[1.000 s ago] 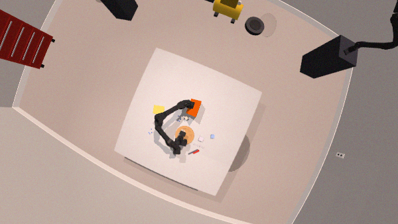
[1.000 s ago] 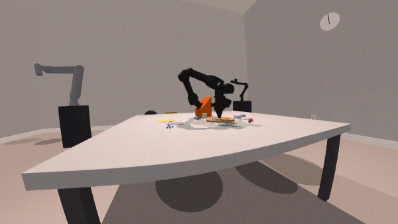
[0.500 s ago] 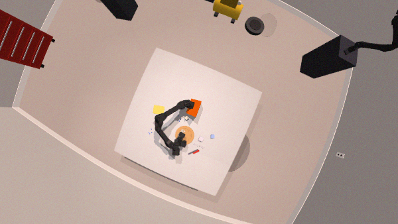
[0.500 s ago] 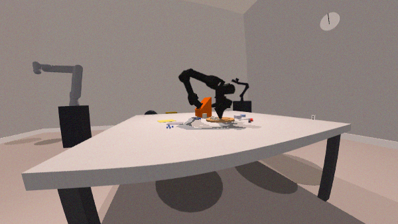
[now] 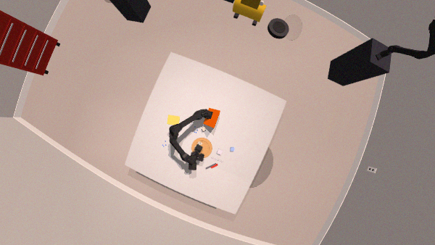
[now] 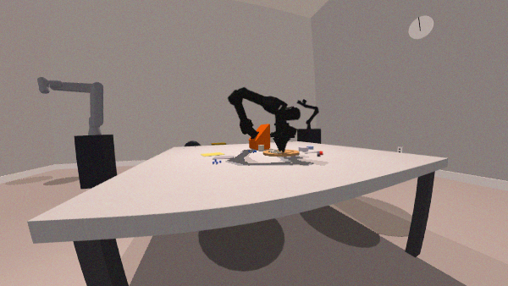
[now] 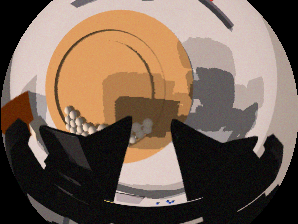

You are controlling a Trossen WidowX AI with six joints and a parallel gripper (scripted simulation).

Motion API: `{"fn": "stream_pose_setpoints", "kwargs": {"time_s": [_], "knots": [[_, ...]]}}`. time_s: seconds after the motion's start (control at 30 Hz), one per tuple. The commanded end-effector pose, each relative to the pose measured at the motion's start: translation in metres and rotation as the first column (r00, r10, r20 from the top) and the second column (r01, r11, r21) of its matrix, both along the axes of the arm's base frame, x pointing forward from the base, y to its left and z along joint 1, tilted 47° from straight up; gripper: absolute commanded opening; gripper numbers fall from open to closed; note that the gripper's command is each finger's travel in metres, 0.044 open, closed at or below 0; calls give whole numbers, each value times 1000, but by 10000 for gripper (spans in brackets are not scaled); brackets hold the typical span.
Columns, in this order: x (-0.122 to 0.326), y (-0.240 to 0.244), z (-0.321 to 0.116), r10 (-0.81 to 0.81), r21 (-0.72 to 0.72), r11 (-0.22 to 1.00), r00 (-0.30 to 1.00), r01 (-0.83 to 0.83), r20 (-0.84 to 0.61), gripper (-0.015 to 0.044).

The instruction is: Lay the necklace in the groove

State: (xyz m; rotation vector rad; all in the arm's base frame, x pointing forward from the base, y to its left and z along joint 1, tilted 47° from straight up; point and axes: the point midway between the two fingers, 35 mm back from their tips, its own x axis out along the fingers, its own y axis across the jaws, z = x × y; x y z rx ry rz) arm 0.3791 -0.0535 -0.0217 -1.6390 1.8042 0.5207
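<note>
The round orange bead board (image 5: 206, 150) (image 7: 115, 19) lies flat on the table, with a dark circular groove. The pearl bead necklace (image 7: 72, 120) is a string of pale beads on the board. Its beads bunch along the groove's lower left in the wrist view, and a few more show between the fingertips. The left finger hides the part between. My gripper (image 6: 283, 151) (image 7: 152, 121) is open, pointing down low over the board, with a gap between its fingertips and no bead visibly pinched. Whether the tips touch the board cannot be told.
An orange wedge-shaped block (image 5: 214, 117) (image 6: 260, 139) stands by the arm's base. A yellow sheet (image 5: 173, 119) (image 6: 212, 154) lies beyond the arm. A pale box (image 5: 220, 152), a blue block (image 5: 232, 149) and a red-and-grey tool (image 5: 214, 166) lie beside the board. Small blue bits (image 5: 164, 143) are scattered.
</note>
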Motion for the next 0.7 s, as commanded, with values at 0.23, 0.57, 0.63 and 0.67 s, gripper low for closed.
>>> {"fn": "stream_pose_setpoints", "kwargs": {"time_s": [0.23,0.57,0.63,0.67], "knots": [[-1,1,2,-10,-5,1000,1000,10,-2,440],[-1,1,3,-11,-6,1000,1000,11,-2,440],[-1,1,3,-11,-6,1000,1000,11,-2,440],[-1,1,3,-11,-6,1000,1000,11,-2,440]]}}
